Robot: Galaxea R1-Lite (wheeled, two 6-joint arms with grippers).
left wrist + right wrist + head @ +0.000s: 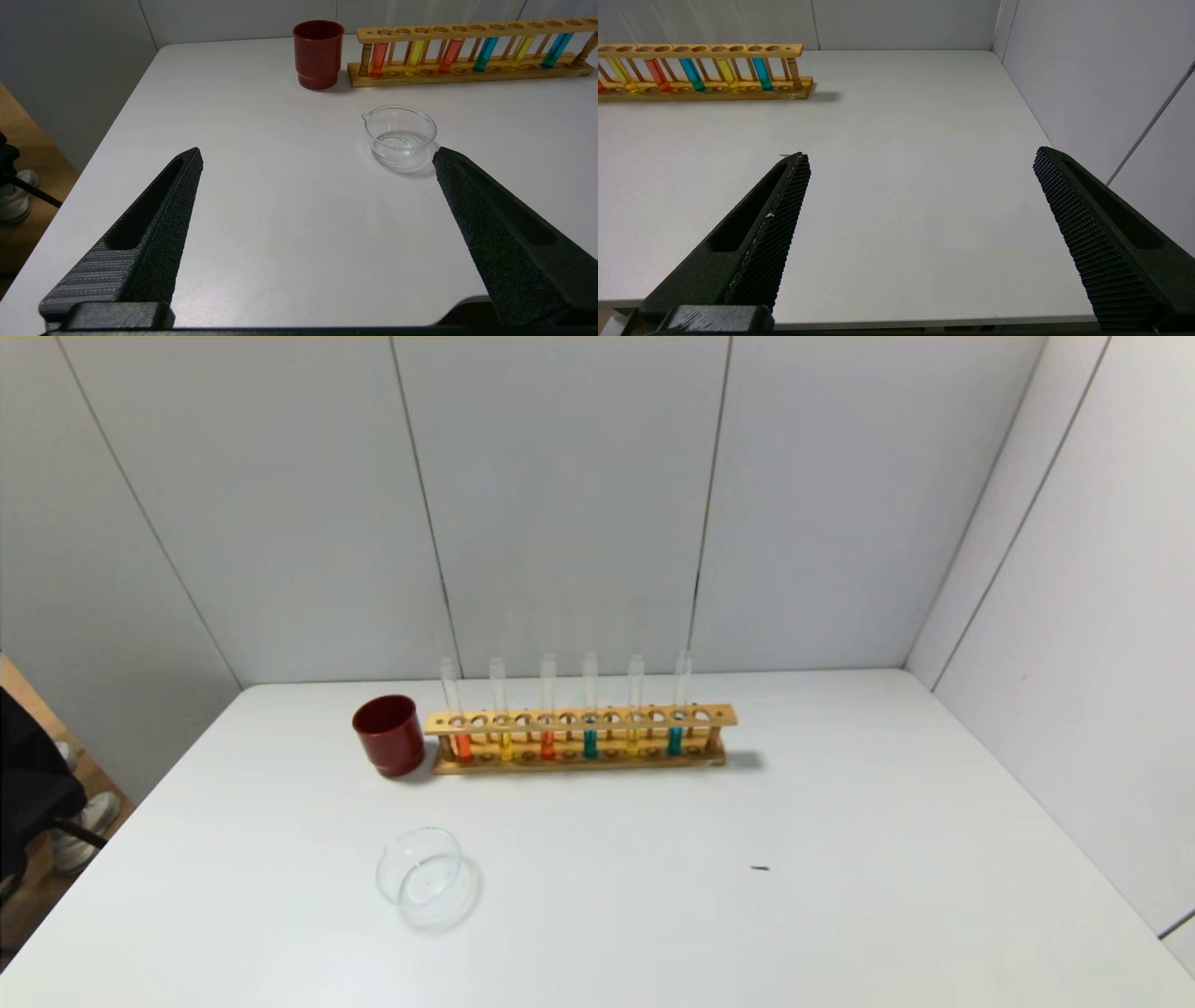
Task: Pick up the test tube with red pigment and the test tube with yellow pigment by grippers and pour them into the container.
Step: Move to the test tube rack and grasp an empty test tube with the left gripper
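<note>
Six glass tubes upright in a wooden rack (581,739) toward the back of the white table (840,859). Counted from the robot's left in the head view: test tube with red pigment (462,745), test tube with yellow pigment (505,745), a second orange-red tube (547,744), a teal tube (590,742), a second yellow tube (632,741), a second teal tube (674,739). Alternate holes vacant. Dark red cup (388,735) just beside the rack's left end, not touching. Container (422,877), a clear glass dish, nearer the robot, well apart from the rack, roughly in line with the cup.

Neither gripper visible in the head view. Seen only from the left wrist: pouring lip on the container rim and a trace of clear liquid at its bottom; left gripper (317,156) well up over the near table edge, jaws spread wide, holding nothing, container just off one fingertip. Seen only from the right wrist: right gripper (920,156) over bare table near the right-hand wall panel (1087,70), jaws spread wide, holding nothing; rack's right end in shot, container and cup out of shot.
</note>
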